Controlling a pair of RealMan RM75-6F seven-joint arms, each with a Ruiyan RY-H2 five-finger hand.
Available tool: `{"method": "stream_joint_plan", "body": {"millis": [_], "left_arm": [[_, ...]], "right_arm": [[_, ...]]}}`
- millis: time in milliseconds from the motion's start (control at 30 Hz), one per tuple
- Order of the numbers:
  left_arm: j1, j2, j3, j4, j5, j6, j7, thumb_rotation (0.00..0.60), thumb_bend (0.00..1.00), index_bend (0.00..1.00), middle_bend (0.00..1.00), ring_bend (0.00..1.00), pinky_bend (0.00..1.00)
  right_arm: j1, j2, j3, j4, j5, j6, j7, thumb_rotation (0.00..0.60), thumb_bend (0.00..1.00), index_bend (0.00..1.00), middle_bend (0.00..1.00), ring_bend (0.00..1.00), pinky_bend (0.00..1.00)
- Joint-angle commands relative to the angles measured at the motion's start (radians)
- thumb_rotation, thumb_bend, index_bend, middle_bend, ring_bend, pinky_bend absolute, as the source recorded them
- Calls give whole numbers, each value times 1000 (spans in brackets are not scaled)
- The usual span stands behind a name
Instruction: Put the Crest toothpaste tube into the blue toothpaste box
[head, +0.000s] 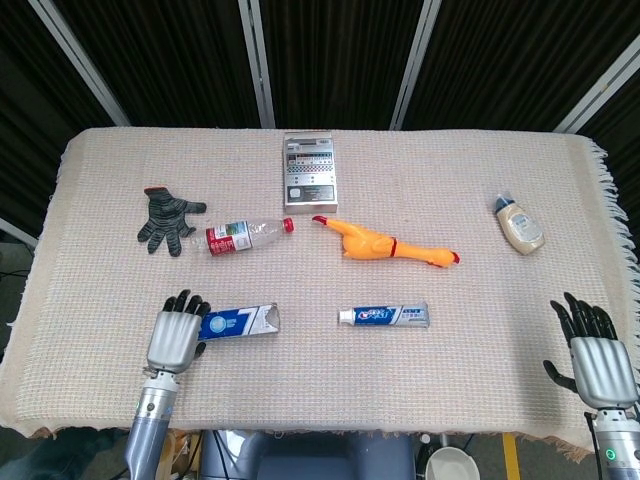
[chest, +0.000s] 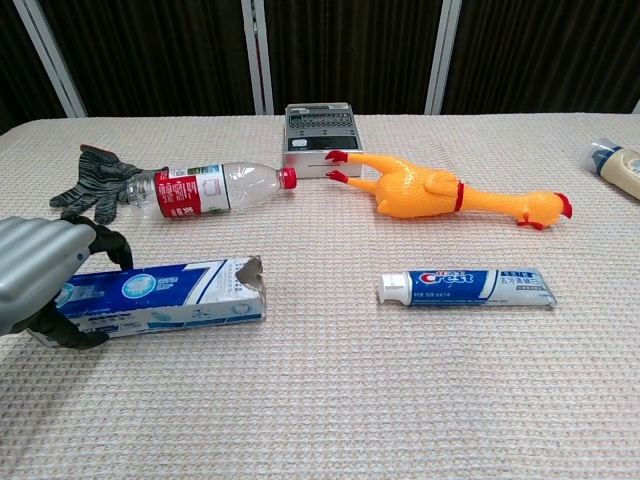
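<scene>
The Crest toothpaste tube (head: 384, 316) lies flat near the table's front centre, cap to the left; it also shows in the chest view (chest: 466, 287). The blue toothpaste box (head: 240, 321) lies to its left, with its torn open end facing the tube (chest: 170, 292). My left hand (head: 175, 335) covers the box's left end, fingers curled over its far edge and thumb under its near edge (chest: 40, 280). My right hand (head: 595, 350) hovers at the front right corner, fingers spread and holding nothing.
Behind the box lie a plastic water bottle (head: 248, 236) and a grey work glove (head: 165, 220). A yellow rubber chicken (head: 385, 243) lies behind the tube, a grey device (head: 309, 171) farther back. A small cream bottle (head: 520, 224) sits at the right.
</scene>
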Motion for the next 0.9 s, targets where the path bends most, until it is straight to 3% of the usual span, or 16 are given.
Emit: {"method": "stream_joint_plan", "body": {"millis": [33,167,333,567,900], "left_arm": [[-1,-5,0,11,0,0,-7,600,189,361,291,183,269],[-3,-20,2,39,1,-1,-17,600,199,375,314,191,269],[-6,-41,3,72,12,4,-34,600,309,440,377,221,269],[-7,-56,2,88,24,16,-41,600,331,457,405,225,269],[7,-15,-26,-32,47,49,-177,600,332,417,355,226,269]], "right_arm": [[-2,-1,0,2,3,-1,3,600,240,109,43,91,99],[-3,-6,-2,8,5,-4,3,600,239,108,43,93,99],[-2,-9,-1,11,7,-7,4,600,239,109,43,94,99],[-4,-14,-3,19,10,-12,5,600,239,108,43,96,99],[-10,-15,-4,31,5,-3,17,600,239,109,43,96,99]]}}
